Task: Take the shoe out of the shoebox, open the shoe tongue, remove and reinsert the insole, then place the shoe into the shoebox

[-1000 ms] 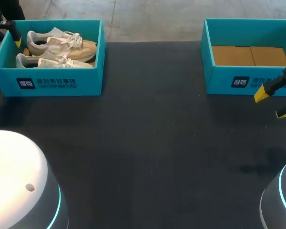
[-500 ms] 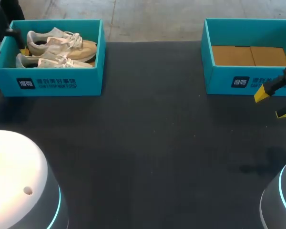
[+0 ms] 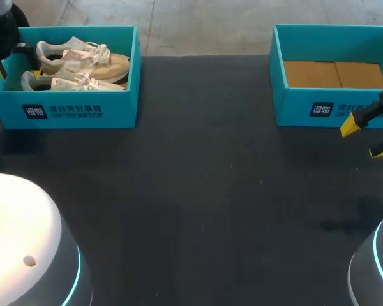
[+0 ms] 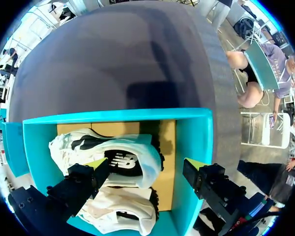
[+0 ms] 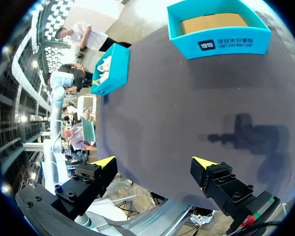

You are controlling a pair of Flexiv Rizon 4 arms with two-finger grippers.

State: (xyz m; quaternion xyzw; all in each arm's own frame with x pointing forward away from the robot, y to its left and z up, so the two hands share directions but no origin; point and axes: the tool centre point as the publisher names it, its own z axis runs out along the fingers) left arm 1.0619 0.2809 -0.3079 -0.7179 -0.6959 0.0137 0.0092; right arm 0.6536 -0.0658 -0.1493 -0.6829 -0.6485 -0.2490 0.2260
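Dark matting covers the table [image 3: 198, 191], and two teal shoeboxes sit along its far edge. The left shoebox [image 3: 76, 111] is at the far left corner and the right shoebox [image 3: 325, 108] at the far right corner, well apart. A broad stretch of dark surface lies between them and runs out to the near edge.

Both shoes lie inside the left shoebox, the far shoe [image 3: 83, 58] just behind the near shoe [image 3: 70, 81]. Their long axes run along the table's far edge, heels at the box's left end and toes pointing toward the table's right side. The right shoebox shows only its brown cardboard floor.

From the head view the left arm is a dark shape over the left end of that box, with its fingers hard to make out. The left wrist view fills this in: the left gripper [image 4: 146, 163] hangs above the open box with its fingers spread wide and gripping nothing. One yellow tip is over the shoes, the other over the teal side wall.

The right gripper [image 3: 366, 138] hovers at the table's right edge, just in front of the right shoebox. Its fingers are also spread wide with only table between them, as the right wrist view confirms
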